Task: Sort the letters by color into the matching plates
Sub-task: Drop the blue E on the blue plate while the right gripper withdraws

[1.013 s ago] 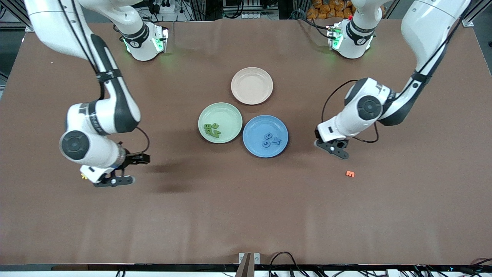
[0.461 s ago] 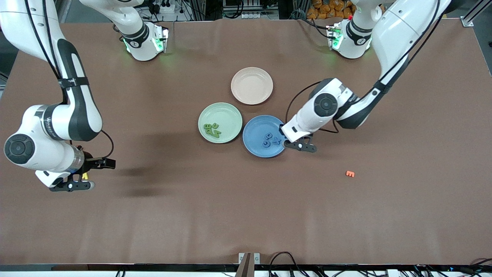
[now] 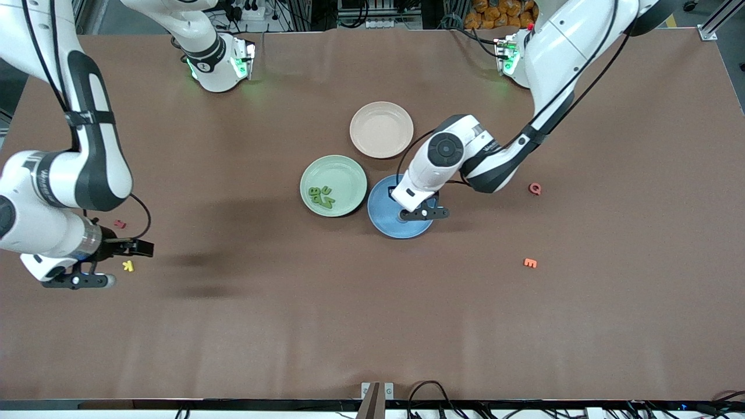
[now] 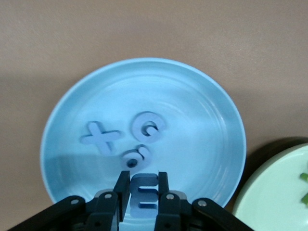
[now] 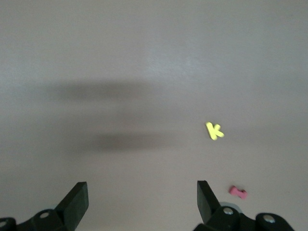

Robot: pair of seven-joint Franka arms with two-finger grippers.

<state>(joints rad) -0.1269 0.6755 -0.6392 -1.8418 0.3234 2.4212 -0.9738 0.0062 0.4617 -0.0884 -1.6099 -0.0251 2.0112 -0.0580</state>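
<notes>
My left gripper (image 3: 422,214) is over the blue plate (image 3: 384,226), shut on a blue letter E (image 4: 144,195), as the left wrist view shows between its fingertips (image 4: 143,190). Three blue letters (image 4: 136,157) lie in the blue plate (image 4: 192,110). Several dark green letters (image 3: 321,196) lie in the mint green plate (image 3: 343,174), beside the blue one; its rim also shows in the left wrist view (image 4: 279,192). My right gripper (image 3: 107,265) is open and empty over bare table at the right arm's end, also in its wrist view (image 5: 142,197).
An empty beige-pink plate (image 3: 381,129) sits farther from the front camera than the two plates. A yellow K (image 3: 128,266) and a red letter (image 3: 120,223) lie by my right gripper. A red Q (image 3: 534,188) and an orange E (image 3: 530,263) lie toward the left arm's end.
My left gripper has moved with the blue E from beside the blue plate to over it. My right arm has swung away toward its end of the table, uncovering the yellow K.
</notes>
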